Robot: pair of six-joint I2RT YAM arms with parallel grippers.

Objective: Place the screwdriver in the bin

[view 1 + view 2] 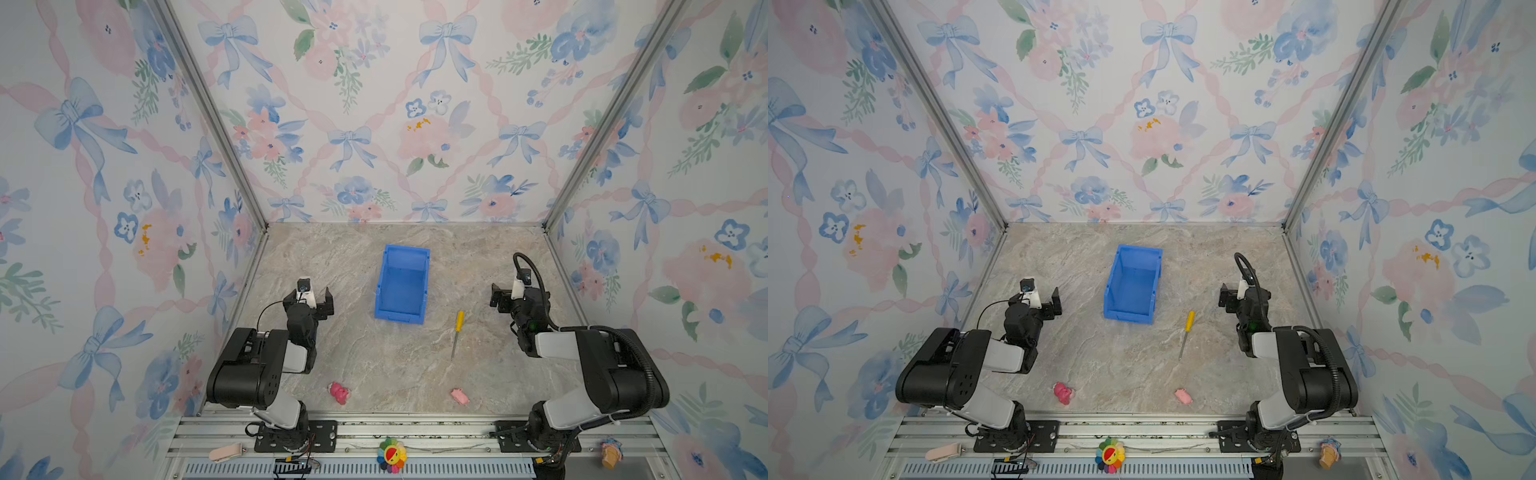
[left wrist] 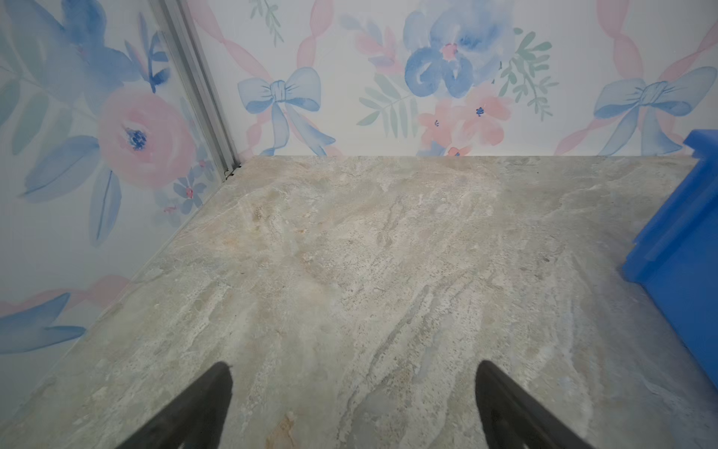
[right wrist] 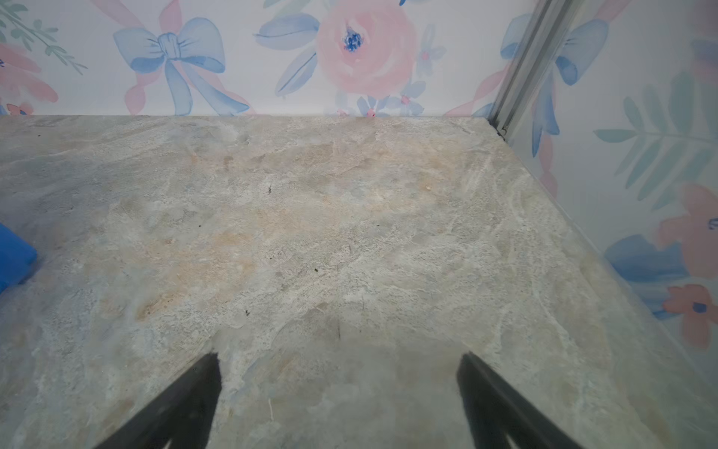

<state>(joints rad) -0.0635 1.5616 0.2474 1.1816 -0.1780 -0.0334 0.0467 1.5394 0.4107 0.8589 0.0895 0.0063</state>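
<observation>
The screwdriver [image 1: 456,337] [image 1: 1185,338], with a yellow handle and a thin silver shaft, lies flat on the marble table in both top views, handle toward the back. It rests just right of the near corner of the blue bin [image 1: 401,291] [image 1: 1133,286], which is empty. My left gripper [image 1: 318,298] [image 1: 1045,300] [image 2: 353,369] hovers open left of the bin, nothing between its fingers. My right gripper [image 1: 505,293] [image 1: 1232,293] [image 3: 340,358] is open and empty, to the right of and behind the screwdriver. The wrist views catch only bin edges [image 2: 680,252] [image 3: 11,256]; the screwdriver is outside both.
Two small pink toys [image 1: 339,392] [image 1: 460,396] lie near the table's front edge. A rainbow flower toy [image 1: 391,455] and other small items sit on the front rail. Floral walls close in the left, back and right sides.
</observation>
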